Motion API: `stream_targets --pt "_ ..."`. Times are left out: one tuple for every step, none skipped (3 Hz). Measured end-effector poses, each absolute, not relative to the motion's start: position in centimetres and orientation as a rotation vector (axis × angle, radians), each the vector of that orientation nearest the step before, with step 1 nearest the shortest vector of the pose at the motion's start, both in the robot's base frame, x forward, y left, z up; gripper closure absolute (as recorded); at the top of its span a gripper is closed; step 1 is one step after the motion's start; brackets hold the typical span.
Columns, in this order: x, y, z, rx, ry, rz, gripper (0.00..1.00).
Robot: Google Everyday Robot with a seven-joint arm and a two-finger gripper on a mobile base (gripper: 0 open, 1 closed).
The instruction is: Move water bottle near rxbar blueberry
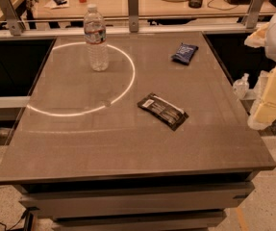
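Water bottle [96, 40] upright, capped, at table [128, 148] far-left; fill level unclear. Rxbar blueberry [184, 53] flat at table far-right, well apart from bottle. Black wrapper [162, 111] flat near table centre. Bright ring reflection [130, 78] across table left half. Gripper [267, 97] off table right edge; spread open. Cluttered desk [142, 4] beyond table far edge.

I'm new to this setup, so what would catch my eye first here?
The tall water bottle stands upright at the far left of the table, inside a bright ring of light. The dark blue rxbar blueberry lies far right, a black wrapper mid-table. The robot's pale claw hangs off the right edge.
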State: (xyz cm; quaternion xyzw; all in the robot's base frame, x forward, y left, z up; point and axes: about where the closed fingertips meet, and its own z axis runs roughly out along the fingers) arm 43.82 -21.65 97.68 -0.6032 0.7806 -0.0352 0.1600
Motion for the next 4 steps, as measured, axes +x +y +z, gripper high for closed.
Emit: stream_targets --pt "43.8 -21.6 97.7 -1.723 2.230 -0.101 0.00" --pt "43.4 -21.8 97.9 -1.579 2.261 -0.009 0.00" --pt "43.0 -22.1 97.4 -1.290 2.309 0.171 0.00" --pt "42.2 -21.1 97.6 -1.059 2.266 0.336 0.00"
